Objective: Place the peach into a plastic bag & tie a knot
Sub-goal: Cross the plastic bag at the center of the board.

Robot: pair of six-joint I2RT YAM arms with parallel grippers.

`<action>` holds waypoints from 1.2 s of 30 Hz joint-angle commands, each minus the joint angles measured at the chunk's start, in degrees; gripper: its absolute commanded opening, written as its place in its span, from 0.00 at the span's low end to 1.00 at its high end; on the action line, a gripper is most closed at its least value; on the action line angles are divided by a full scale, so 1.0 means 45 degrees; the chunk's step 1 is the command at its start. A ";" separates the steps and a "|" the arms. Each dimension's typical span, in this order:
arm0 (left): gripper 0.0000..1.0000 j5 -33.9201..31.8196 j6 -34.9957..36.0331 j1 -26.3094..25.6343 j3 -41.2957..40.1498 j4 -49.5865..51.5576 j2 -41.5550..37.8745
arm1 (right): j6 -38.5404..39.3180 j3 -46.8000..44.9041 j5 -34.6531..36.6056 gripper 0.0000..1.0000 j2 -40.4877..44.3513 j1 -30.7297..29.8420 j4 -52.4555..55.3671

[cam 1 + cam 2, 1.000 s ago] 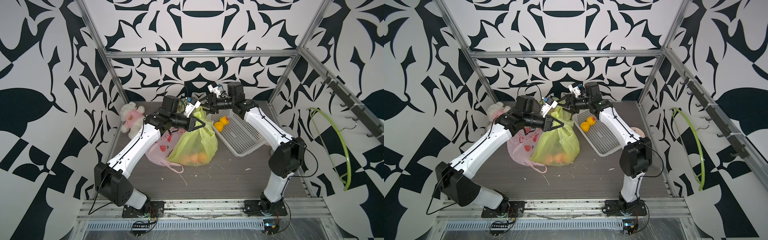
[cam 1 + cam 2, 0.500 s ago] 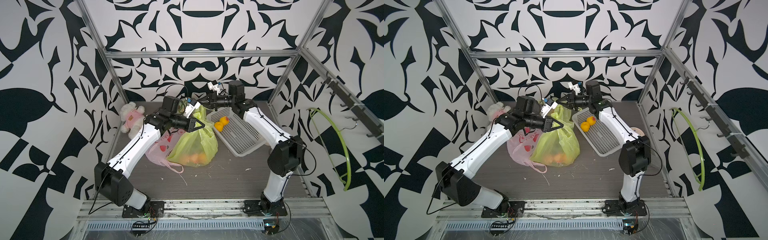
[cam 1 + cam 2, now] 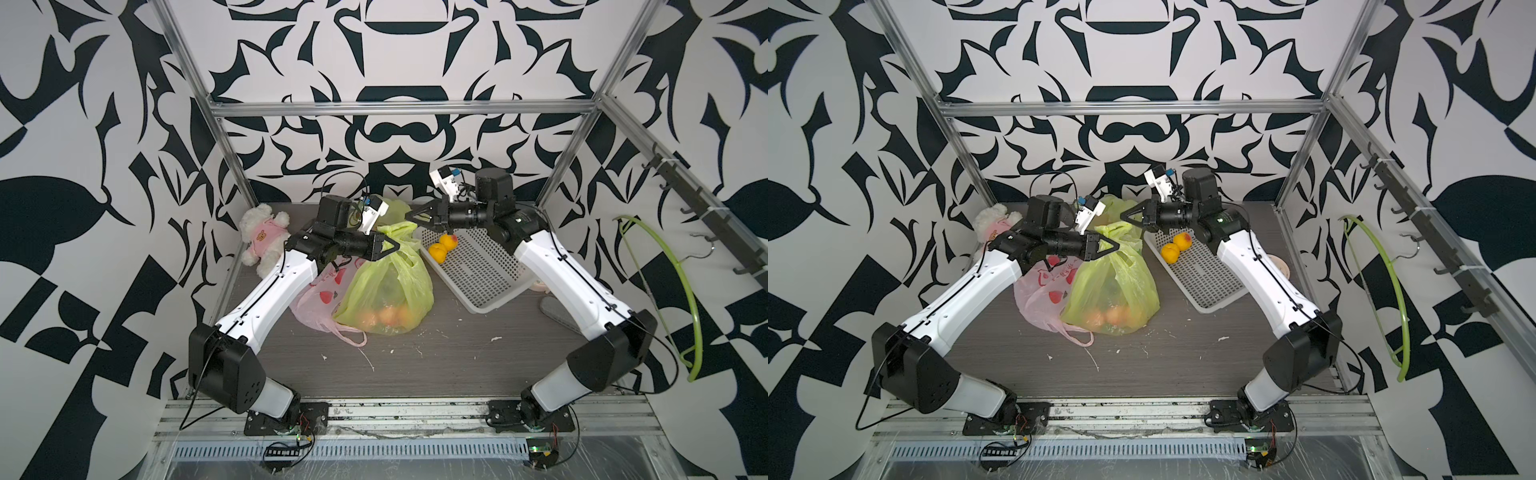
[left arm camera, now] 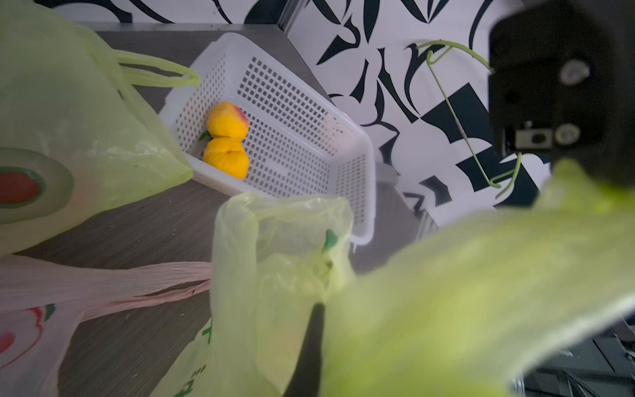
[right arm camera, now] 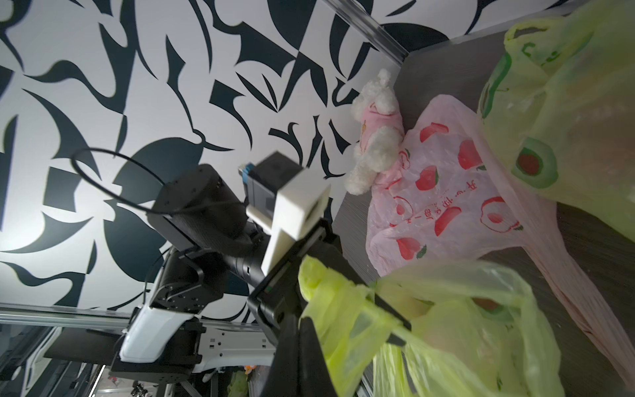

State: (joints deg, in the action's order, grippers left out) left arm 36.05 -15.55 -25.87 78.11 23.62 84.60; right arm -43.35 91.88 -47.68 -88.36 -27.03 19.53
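A: Bag versus grippers, quick?
B: The green plastic bag [image 3: 386,286] hung directly under the left gripper [image 3: 397,248], whose jaws were pinched tight on one handle. The right gripper [image 3: 408,217] sat just at 1 o'clock of it and was clamped too. In the left wrist view green plastic ran up to it, so it looked like the other handle.
A: Peaches?
B: The bagged peaches [image 3: 388,318] sat at the bag's bottom, 6 o'clock from the left gripper. Two basket peaches [image 3: 442,248] lay in the white basket [image 3: 478,282], 4 o'clock from the right gripper and apart from it.
A: Bag's axis?
B: It ran 6 to 12, with the neck pulled toward 12 and the base on the table [image 3: 457,353]. It leaned against a pink bag [image 3: 316,299] at 9.
A: Arms?
B: The left arm rose toward 1 o'clock, wrist level, pointing at 3. The right arm rose toward 11, wrist level, pointing at 9. The tips nearly met above the neck.
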 commanded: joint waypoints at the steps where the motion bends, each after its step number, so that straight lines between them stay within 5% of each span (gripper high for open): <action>1: 0.00 -0.1741 -0.1276 0.0239 -0.0429 -0.0840 -0.0294 | 0.0921 -0.0950 0.2017 0.00 0.1312 -0.1004 -0.0070; 8: 0.03 -0.2486 -0.2631 0.0348 -0.1977 -0.2789 -0.0921 | 0.0784 -0.3160 0.4482 0.00 0.2675 -0.2947 -0.1009; 21: 0.12 -0.2631 -0.3141 0.0378 -0.2002 -0.2503 -0.0911 | 0.1513 -0.4903 0.5333 0.00 0.1509 -0.4053 -0.1657; 31: 0.00 -0.1197 -0.2250 0.0395 -0.2377 -0.2705 -0.1162 | 0.2056 -0.2465 0.4524 0.00 0.1182 -0.3427 0.0111; 36: 0.00 -0.0619 -0.1814 0.0387 -0.2385 -0.2563 -0.1319 | 0.1383 -0.0546 0.3331 0.28 0.0793 -0.1461 0.1517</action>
State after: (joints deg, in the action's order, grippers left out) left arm 30.02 -26.22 -24.12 67.96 11.75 80.47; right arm -36.38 84.44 -28.86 -85.82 -38.06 23.11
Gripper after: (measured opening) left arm 0.041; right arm 0.247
